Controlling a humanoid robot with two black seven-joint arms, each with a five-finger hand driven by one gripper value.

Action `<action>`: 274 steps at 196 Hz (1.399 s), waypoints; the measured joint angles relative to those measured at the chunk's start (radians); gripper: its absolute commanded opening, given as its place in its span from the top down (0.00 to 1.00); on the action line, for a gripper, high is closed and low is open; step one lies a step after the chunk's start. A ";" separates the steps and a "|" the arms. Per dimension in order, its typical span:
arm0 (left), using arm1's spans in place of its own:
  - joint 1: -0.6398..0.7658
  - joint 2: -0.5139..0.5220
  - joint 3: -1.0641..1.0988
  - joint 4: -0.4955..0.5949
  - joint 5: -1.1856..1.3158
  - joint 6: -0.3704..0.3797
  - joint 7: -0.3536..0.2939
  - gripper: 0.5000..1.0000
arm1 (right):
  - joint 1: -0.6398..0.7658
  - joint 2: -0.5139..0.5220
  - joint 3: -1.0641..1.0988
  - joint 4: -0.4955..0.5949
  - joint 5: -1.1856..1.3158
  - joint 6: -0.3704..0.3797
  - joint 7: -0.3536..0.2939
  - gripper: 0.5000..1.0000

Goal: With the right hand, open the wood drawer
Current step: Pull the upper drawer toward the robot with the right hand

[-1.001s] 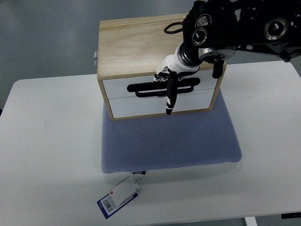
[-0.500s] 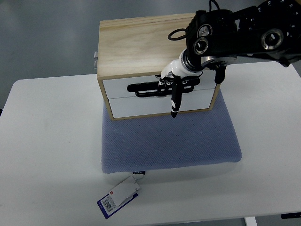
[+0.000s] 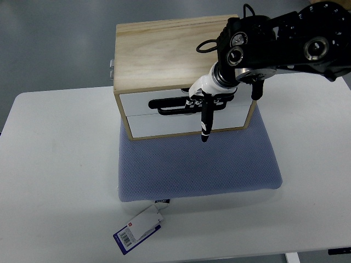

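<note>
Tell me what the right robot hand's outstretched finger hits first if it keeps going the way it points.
Probably the blue cushion: the right robot hand grips the drawer handle, its straight finger aiming down past the drawer front; depth unclear.

- A wooden drawer box (image 3: 164, 52) is seen standing at the far edge of a blue-grey cushion (image 3: 197, 164), which lies on a white table (image 3: 60, 175).
- Two white drawer fronts are shown, the upper drawer (image 3: 137, 102) carrying a black handle (image 3: 170, 104).
- The right hand (image 3: 202, 98) is curled on that handle, with one black finger (image 3: 205, 123) pointed down over the lower drawer (image 3: 159, 124).
- A barcode tag (image 3: 137, 229) is attached at the cushion's near edge.
</note>
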 measured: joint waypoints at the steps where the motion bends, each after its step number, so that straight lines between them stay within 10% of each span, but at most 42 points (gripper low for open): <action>1: 0.000 0.000 0.000 0.000 0.000 0.000 0.000 0.00 | 0.000 0.000 0.000 0.000 0.000 0.002 0.000 0.11; 274: 0.000 0.000 0.000 0.003 0.000 0.001 0.000 0.00 | 0.093 -0.082 0.061 0.145 0.053 0.205 0.000 0.11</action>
